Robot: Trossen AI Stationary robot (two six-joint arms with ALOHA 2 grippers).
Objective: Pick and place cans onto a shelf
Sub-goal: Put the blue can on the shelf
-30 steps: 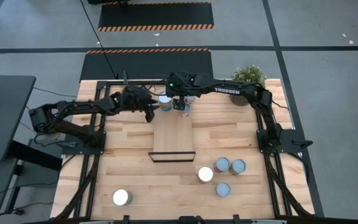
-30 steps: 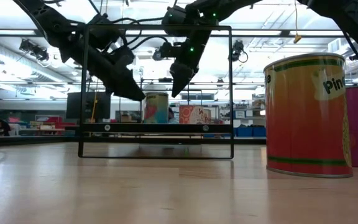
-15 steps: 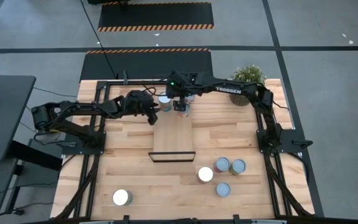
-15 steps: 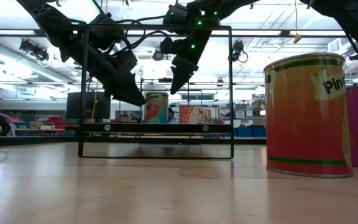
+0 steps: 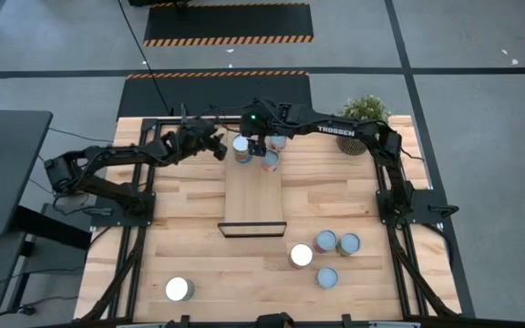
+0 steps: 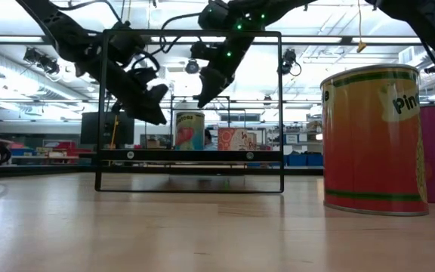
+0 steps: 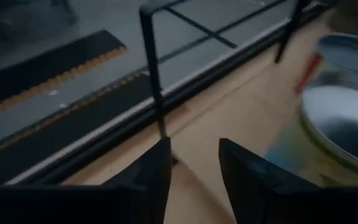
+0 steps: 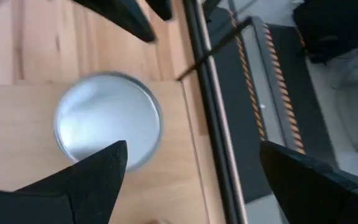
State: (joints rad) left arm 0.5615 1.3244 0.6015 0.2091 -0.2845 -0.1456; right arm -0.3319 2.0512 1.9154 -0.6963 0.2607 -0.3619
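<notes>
Shelf [image 5: 254, 196] lies lengthwise in the middle of the desk [image 5: 190, 255]. At its far end stand a silver-topped can [image 5: 241, 148], a second can [image 5: 270, 161] just beside it and a third can [image 5: 278, 142] partly hidden under the right arm. Four more cans [image 5: 324, 252] sit in a cluster on the desk, near-right of the shelf; one lone can [image 5: 179, 289] is at the near-left corner. Potted plant [image 5: 364, 113] at the far right corner.

Right pincer [image 5: 257, 150] hangs over the far end of the shelf, fingers spread wide and holding nothing; in the right wrist view the silver-topped can [image 8: 107, 127] lies below and partly between the fingers [image 8: 92, 180], offset toward one of them. Left pincer [image 5: 217, 146] is just beside the same can on the left, fingers partly parted with bare desk showing in the gap, nothing held; can rim [image 7: 340, 134] visible off to one side of its fingers [image 7: 241, 171].

Judgement: the can looks set down and released, so the step in hand is clearing away.
- Lift the right pincer straight up before swinging, so no finger clips the rim.
- Keep the left pincer off the wire frame [image 7: 154, 68] close by.
- Next pick: the four-can cluster is tight; take an outer can first.
</notes>
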